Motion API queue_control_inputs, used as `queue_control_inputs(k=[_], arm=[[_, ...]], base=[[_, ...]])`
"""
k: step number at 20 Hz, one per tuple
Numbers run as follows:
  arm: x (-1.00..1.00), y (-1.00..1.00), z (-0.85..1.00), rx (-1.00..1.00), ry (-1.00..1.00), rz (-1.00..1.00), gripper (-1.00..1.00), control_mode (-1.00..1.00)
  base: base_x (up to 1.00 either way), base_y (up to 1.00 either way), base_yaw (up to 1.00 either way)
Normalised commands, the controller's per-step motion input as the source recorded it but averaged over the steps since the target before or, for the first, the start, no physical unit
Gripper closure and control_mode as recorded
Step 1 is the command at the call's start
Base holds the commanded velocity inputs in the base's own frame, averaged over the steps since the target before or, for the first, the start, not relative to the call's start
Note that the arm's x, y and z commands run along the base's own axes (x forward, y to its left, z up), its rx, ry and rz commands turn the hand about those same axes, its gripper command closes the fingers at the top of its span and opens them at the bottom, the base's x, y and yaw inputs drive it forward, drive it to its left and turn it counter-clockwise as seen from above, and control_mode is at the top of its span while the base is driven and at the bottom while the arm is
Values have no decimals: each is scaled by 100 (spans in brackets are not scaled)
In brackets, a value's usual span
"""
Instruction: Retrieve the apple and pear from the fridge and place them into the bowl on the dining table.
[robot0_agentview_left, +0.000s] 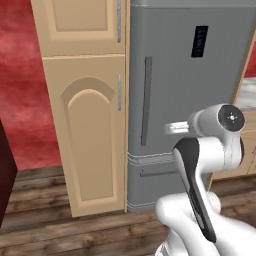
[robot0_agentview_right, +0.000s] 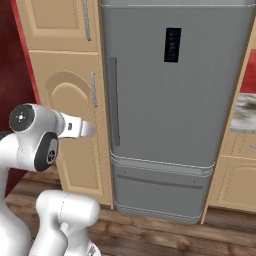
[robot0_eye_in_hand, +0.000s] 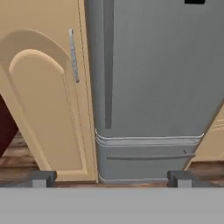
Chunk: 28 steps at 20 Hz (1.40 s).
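The tall grey fridge (robot0_eye_in_hand: 157, 78) with its long dark vertical handle (robot0_eye_in_hand: 108, 65) stands shut straight ahead of the claw, so the apple and pear, judging from the task, lie hidden behind its door. In the hand view the two small dark finger tips of the two-finger gripper (robot0_eye_in_hand: 111, 178) stand far apart at the bottom edge, spread wide with nothing between them: released and empty.

The relation that the coming move seems to turn on is the handle. From the claw it lies at about 12 o'clock, well apart and higher up, near the door's left edge. Its long axis runs from 12 to 6 o'clock, so the jaws would probably have to close across it from 9 and 3 o'clock. Only one arm is present.

At 9 o'clock from the fridge, touching it, is the tan wooden cabinet (robot0_eye_in_hand: 43, 100) with an arched door panel and its own slim silver handle (robot0_eye_in_hand: 73, 56), a thing that could be mistaken for the target.

The right base view shows the whole door, the black display panel (robot0_agentview_right: 172, 45) high up and the grey lower drawer (robot0_agentview_right: 160, 182); the hand view cuts the panel at its top edge. The left base view shows the white arm (robot0_agentview_left: 210, 145) in front of the lower right of the door, well short of the handle.
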Motion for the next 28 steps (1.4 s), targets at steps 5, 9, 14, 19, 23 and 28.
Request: queue_control_inputs(k=[5, 9, 14, 19, 23, 28], arm=[[78, 0, 9, 0, -10, 0, -100, -100], [76, 0, 6, 0, 0, 0, -100, -100], [67, 0, 1, 3, 7, 3, -100, -100], [68, -9, 1, 8, 16, 6, -100, -100], [86, -3, 0, 1, 11, 6, -100, -100], [86, 0, 0, 0, 2, 1, -100, -100]], base=[[0, 0, 0], [0, 0, 0], [0, 0, 0], [0, 0, 0], [0, 0, 0], [0, 0, 0]])
